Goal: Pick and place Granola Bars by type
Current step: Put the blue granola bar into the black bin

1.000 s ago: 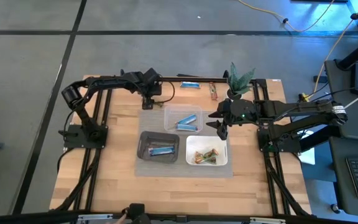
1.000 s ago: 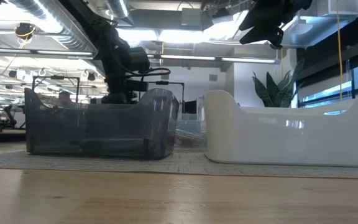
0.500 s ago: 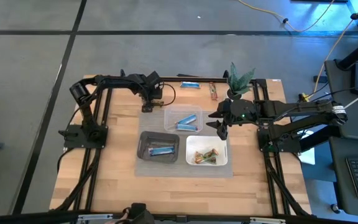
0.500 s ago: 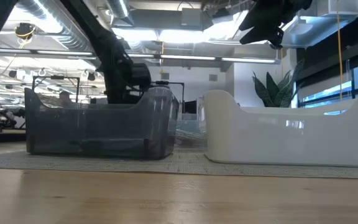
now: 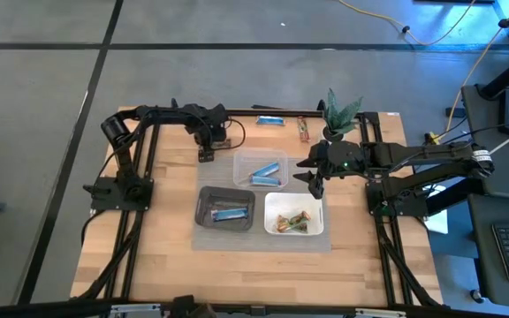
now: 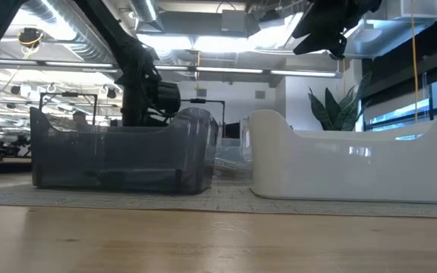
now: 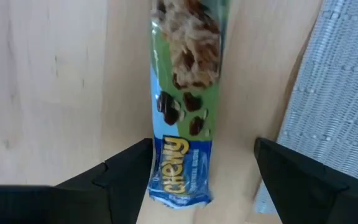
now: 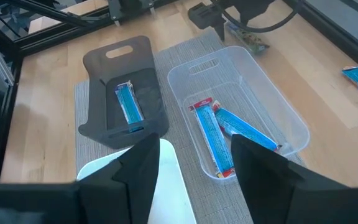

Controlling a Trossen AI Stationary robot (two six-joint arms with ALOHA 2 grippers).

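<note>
Granola Bars are partly sorted: 2 bright blue ones (image 5: 262, 170) lie in the clear tray (image 5: 241, 160), 1 silvery-blue bar (image 5: 229, 213) in the black tray (image 5: 205, 196), and the green/brown ones (image 5: 294, 221) in the white tray (image 5: 270, 202). Loose on the bench (image 5: 166, 265) at the far edge are a blue bar (image 5: 270, 121) and a brown one (image 5: 303, 131). The left wrist view shows another green-and-blue bar (image 7: 185, 93) lying flat on the wood just left of the grey mat (image 7: 328, 118).

The left gripper (image 5: 207, 150) has shifted over the last second: it was hovering beside the far-left corner of the clear tray, and now sits slightly farther left, nearer and lower, centred over that loose bar. Its jaws stand apart with 1 finger on each side of the wrapper's near end, not yet touching it. This reads as lining up for a grasp, so the next step is probably to close.

The right gripper (image 5: 315, 183) has not moved; it hangs above the gap between the clear and white trays, jaws apart and empty
</note>
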